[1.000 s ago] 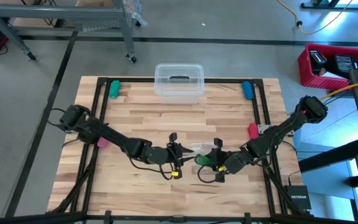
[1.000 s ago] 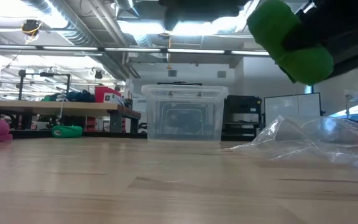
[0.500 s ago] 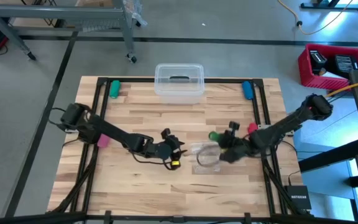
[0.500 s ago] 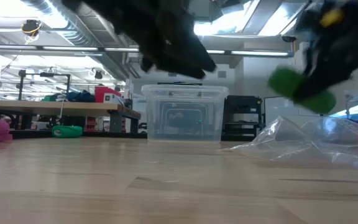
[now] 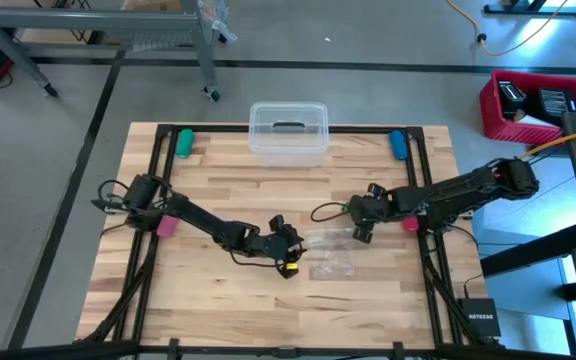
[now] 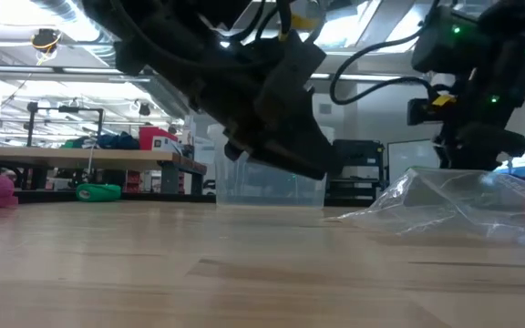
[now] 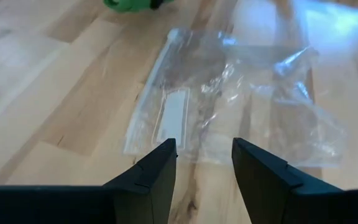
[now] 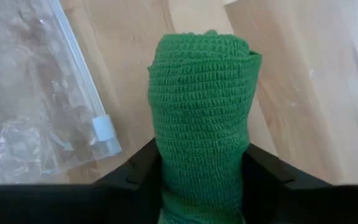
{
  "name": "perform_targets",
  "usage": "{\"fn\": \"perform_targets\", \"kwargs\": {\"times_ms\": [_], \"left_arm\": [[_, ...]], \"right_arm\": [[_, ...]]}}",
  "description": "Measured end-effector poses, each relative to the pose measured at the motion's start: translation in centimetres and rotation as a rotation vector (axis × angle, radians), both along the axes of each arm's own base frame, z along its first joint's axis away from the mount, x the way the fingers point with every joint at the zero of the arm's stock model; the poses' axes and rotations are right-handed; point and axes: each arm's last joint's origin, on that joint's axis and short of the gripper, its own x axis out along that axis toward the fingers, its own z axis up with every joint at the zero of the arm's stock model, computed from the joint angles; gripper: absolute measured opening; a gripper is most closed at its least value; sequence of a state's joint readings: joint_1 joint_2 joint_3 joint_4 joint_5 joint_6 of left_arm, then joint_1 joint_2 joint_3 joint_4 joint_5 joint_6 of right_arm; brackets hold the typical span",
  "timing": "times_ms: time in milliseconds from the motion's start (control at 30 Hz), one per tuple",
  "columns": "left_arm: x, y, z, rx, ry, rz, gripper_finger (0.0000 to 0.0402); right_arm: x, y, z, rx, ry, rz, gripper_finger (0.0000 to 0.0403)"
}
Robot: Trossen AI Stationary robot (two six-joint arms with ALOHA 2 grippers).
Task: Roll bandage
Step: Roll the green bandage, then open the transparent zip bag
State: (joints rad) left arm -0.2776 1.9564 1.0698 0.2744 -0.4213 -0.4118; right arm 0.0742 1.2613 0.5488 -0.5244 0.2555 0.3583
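The bandage [image 8: 201, 118] is a tight roll of bright green knitted fabric, and my right gripper [image 5: 360, 222] is shut on it right of the table's middle. In the left wrist view its green end [image 7: 131, 4] shows beyond the bag. A small clear plastic zip bag [image 5: 333, 255] lies flat and crumpled on the wood, just to the near side of that gripper. My left gripper [image 7: 204, 152] is open and low over the table at the bag's left edge [image 5: 290, 252], with nothing between its fingers. My right gripper pinches the bandage roll between its two fingers, one on each side of the roll's lower part [image 8: 166, 168]. The fingers slant down from above. The roll sticks out well past the fingertips. Whether its free end touches the wood I cannot tell.
A clear lidded box [image 5: 288, 130] stands at the far edge's middle. A small green cylinder [image 5: 183, 142] lies at the far left corner and a blue one [image 5: 398, 145] at the far right. Pink rolls [image 5: 165, 227] [image 5: 408, 222] lie by the side rails.
My right gripper has carried the green roll from over the bag's near side toward the table's far edge and a little to the right, tipping further downward. My left gripper has sunk toward the table beside the bag. The bag has stayed where it lay.
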Motion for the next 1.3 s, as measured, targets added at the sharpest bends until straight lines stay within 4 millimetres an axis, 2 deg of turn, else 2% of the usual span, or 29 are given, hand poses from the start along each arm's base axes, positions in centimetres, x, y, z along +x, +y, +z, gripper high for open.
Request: {"fn": "perform_targets", "kwargs": {"times_ms": [133,300,433,533,733,900,1133,1300], "left_arm": [[0.0,0.1,0.0,-0.001,-0.001,0.003,0.0148],[0.0,0.1,0.0,-0.004,0.002,-0.003,0.0148],[0.1,0.2,0.0,-0.004,0.001,-0.001,0.0148],[0.1,0.3,0.0,-0.003,0.003,0.002,0.0148],[0.1,0.3,0.0,0.008,0.005,-0.005,0.0148],[0.2,0.6,0.1,0.032,0.004,-0.013,0.0148],[0.5,1.8,0.1,0.027,0.001,0.021,0.0148],[0.7,2.3,0.3,0.010,-0.024,0.040,0.0148]], "right_arm": [[-0.2,-0.4,0.3,0.023,0.031,0.007,0.0217],[-0.3,-0.4,2.5,0.022,0.130,0.012,0.0283],[0.2,-0.2,4.5,0.077,0.087,-0.005,0.0311],[0.6,0.3,4.5,0.190,0.028,-0.013,0.0319],[1.1,3.5,1.9,0.268,-0.191,0.078,0.0320],[1.0,6.0,0.5,0.223,-0.442,0.155,0.0321],[0.1,7.6,-3.1,0.141,-0.420,0.180,0.0321],[0.8,9.9,-3.7,0.141,-0.504,0.332,0.0321]]}}
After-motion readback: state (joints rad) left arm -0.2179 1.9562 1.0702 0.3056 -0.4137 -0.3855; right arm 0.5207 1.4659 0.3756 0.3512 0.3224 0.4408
